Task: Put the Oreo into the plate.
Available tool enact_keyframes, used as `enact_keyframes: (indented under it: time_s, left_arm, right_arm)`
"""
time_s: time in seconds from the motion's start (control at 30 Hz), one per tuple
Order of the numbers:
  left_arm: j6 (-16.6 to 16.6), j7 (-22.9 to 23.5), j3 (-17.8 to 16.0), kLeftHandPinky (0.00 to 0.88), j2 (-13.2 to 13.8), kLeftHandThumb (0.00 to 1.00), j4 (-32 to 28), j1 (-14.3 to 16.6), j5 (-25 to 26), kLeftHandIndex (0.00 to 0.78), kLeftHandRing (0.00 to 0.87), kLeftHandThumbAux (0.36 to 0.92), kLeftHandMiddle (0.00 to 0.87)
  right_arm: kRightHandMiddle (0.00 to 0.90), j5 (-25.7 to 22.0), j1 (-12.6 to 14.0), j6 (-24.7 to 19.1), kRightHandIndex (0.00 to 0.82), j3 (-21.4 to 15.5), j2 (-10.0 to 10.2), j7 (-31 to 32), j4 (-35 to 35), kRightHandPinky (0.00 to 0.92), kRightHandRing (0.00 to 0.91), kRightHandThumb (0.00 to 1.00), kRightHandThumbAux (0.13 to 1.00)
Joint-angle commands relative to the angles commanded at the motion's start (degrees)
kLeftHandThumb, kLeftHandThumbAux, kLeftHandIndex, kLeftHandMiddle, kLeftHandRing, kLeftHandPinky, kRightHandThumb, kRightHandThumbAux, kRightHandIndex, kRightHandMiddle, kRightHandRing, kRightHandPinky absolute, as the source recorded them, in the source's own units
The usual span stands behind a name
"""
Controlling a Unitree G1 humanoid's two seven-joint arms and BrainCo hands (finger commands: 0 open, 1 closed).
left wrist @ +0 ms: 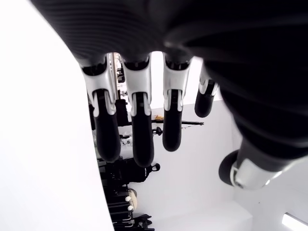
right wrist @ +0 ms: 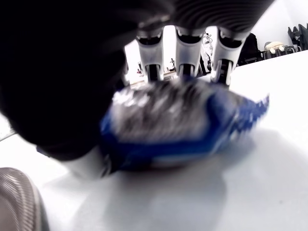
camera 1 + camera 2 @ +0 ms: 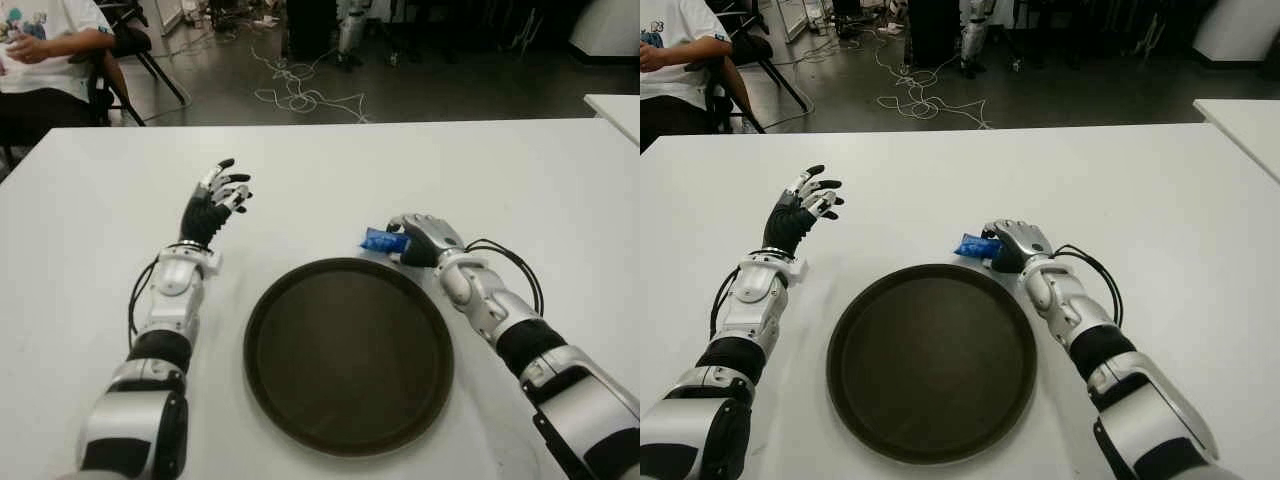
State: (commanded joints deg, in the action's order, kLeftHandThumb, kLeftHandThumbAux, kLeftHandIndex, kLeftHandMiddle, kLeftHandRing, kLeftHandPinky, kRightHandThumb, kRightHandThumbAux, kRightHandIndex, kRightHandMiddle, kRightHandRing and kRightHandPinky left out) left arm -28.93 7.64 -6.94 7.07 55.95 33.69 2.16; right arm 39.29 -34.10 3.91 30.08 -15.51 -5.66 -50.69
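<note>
Right hand: fingers clamped on the Oreo pack, apparently low over the surface.
Plate: just beside the pack, toward the robot.
Left hand: idle, fingers spread.

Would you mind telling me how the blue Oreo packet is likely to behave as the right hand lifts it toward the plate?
The Oreo packet looks like glossy film, so it may slip under the right hand. Its crimped end sticks out unsupported and will probably flex. It looks small and likely light, but the biscuits inside could crack if squeezed. The plate sits close by.
</note>
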Motion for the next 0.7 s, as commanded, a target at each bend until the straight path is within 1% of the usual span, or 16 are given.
enact_keyframes:
  time_s: [0.17,0.43,0.7]
  left_arm:
    - [-0.3,0.1,0.2,0.404,0.1,0.264,-0.4,-0.3,-0.1,0.135,0.325,0.613,0.277]
    - [-0.1,0.2,0.4,0.410,0.1,0.257,-1.0,-0.5,-0.2,0.132,0.325,0.601,0.274]
    - [-0.1,-0.4,0.4,0.415,0.0,0.259,-1.3,-0.7,-0.4,0.138,0.325,0.638,0.276]
  right_arm:
    - [0.458,0.1,0.1,0.0,0.418,0.2,-0.3,0.4,0.6,0.447,0.472,0.677,0.737]
    - [0.464,0.1,0.2,0.2,0.418,0.2,-0.5,0.0,0.7,0.451,0.480,0.675,0.738]
    - [0.464,0.5,0.4,-0.1,0.418,0.4,-0.7,-0.1,1.1,0.435,0.477,0.678,0.737]
